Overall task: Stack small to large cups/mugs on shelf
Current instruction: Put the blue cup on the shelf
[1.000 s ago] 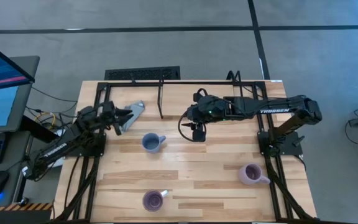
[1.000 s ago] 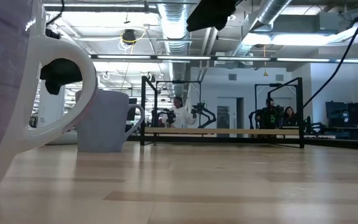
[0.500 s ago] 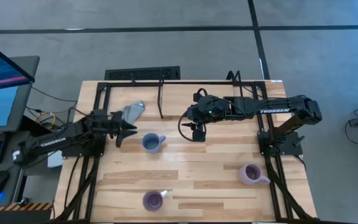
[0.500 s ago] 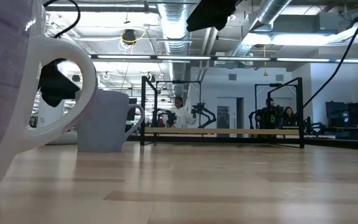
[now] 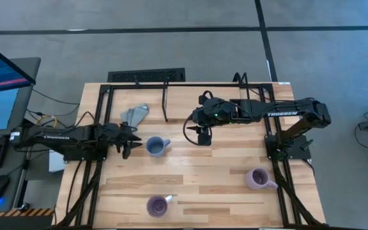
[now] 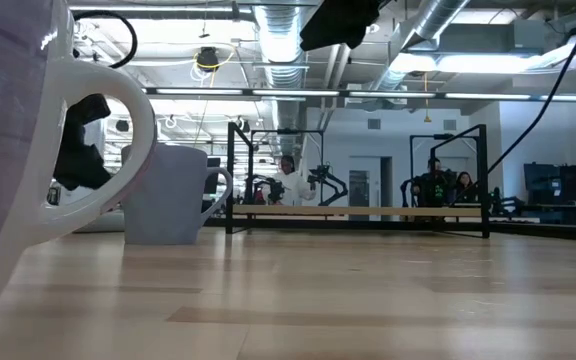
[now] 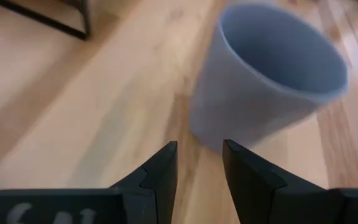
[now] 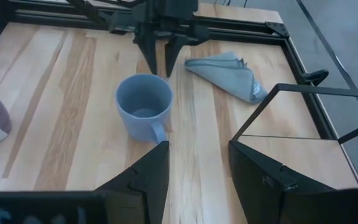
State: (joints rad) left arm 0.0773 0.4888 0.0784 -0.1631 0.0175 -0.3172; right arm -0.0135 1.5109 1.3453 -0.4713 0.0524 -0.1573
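A blue-grey mug (image 5: 156, 146) stands upright on its base in the middle-left of the table, also in the left wrist view (image 7: 266, 81). My left gripper (image 5: 130, 140) is low just left of it, open, pointing at it, nothing between its fingers (image 7: 199, 146). My right gripper (image 5: 203, 137) hangs open above the table's middle, right of that mug (image 8: 144, 106). A purple mug (image 5: 158, 206) stands near the front edge, and a pale lilac mug (image 5: 257, 179) at the near right. The black-framed shelf (image 5: 166, 102) stands at the far side.
A grey folded cloth (image 5: 136, 114) lies at the far left, beyond my left gripper. In the low view the purple mug (image 6: 8, 150) fills the left foreground and the shelf (image 6: 358, 212) stands far back. Bare wood lies between the three mugs.
My left gripper has swung away from the grey cloth toward the table's near edge and come down, turning until it points at the blue-grey mug. Its fingers keep the same gap. No mug has moved.
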